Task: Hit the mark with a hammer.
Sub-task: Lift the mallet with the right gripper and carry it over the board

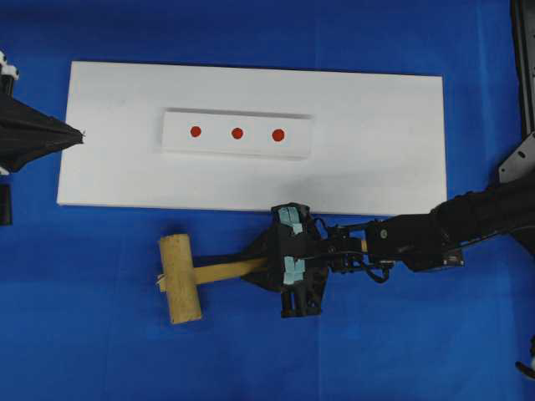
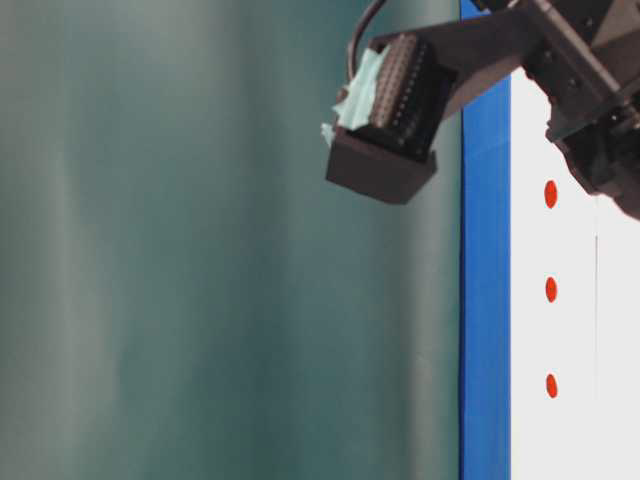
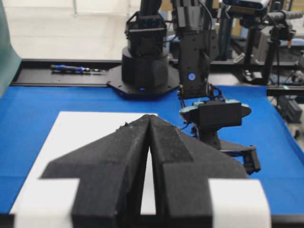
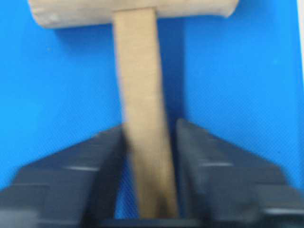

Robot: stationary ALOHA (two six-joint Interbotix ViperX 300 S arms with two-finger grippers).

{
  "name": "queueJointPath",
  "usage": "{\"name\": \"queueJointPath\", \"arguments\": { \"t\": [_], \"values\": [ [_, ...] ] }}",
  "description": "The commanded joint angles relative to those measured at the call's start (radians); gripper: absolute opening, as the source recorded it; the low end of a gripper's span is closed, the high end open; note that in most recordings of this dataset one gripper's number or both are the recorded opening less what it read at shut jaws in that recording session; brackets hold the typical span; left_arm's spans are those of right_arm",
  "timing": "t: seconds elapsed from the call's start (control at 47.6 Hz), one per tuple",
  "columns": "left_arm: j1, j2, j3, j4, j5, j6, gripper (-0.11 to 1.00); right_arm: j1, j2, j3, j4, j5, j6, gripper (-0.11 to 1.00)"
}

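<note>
Right end effector (image 4: 149, 142) clenched around the hammer (image 1: 188, 276) handle on the blue desk (image 1: 100, 334); left end effector (image 3: 149, 156) clenched, empty, at 9 o'clock

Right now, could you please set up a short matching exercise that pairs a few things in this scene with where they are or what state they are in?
Things:
1. hammer
2. left gripper
3. three red dots
4. large white board

Places or states:
A. in a row on the small raised white block
B. shut, holding nothing
C. flat on the blue cloth, under the small block
D. on the blue cloth, handle between the right gripper's fingers

Pairs: 1-D, 2-B, 3-A, 4-C
</note>
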Motion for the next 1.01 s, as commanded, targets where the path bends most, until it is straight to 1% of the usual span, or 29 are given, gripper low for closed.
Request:
{"name": "queueJointPath", "arguments": {
  "t": [0.0, 0.021, 0.189, 0.42, 0.693, 0.798, 0.987],
  "values": [
    [-0.002, 0.003, -0.011, 0.0, -0.005, 0.0, 0.0, 0.009, -0.041, -0.006, -0.008, 0.011, -0.003, 0.11],
    [-0.002, 0.003, -0.011, -0.002, -0.005, 0.0, 0.0, 0.009, -0.046, -0.005, -0.008, 0.011, -0.005, 0.1],
    [-0.002, -0.002, -0.011, -0.002, -0.005, 0.0, 0.0, 0.009, -0.104, 0.002, -0.012, 0.012, -0.015, 0.1],
    [-0.003, -0.003, -0.011, -0.002, -0.003, -0.002, 0.0, 0.003, -0.247, 0.032, -0.012, 0.026, -0.015, 0.1],
    [-0.003, -0.003, -0.011, 0.0, 0.015, -0.002, 0.0, -0.021, -0.442, 0.041, -0.015, 0.144, -0.02, 0.1],
    [-0.002, -0.002, -0.011, 0.0, 0.015, -0.002, 0.0, -0.032, -0.477, 0.041, -0.015, 0.161, -0.037, 0.1],
    [-0.003, 0.003, -0.011, 0.0, 0.015, -0.002, 0.0, -0.052, -0.477, 0.037, -0.015, 0.163, -0.049, 0.1]
  ]
}}
